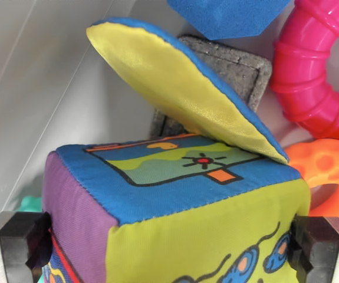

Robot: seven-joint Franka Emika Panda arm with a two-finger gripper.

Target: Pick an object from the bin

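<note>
Your jaws [175, 244] are open around the soft fabric cube [175, 212] at lower centre of the frame, its yellow flap [181, 82] lifted. You see a pink ring [310, 76] at upper right.

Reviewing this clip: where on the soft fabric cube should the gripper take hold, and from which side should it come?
Grip the fabric cube across its two opposite side faces, purple and far yellow, coming straight along the wrist view's line. The fingertips already flank those flat sides. Avoid the raised yellow flap: it looks floppy and would probably slip.
</note>
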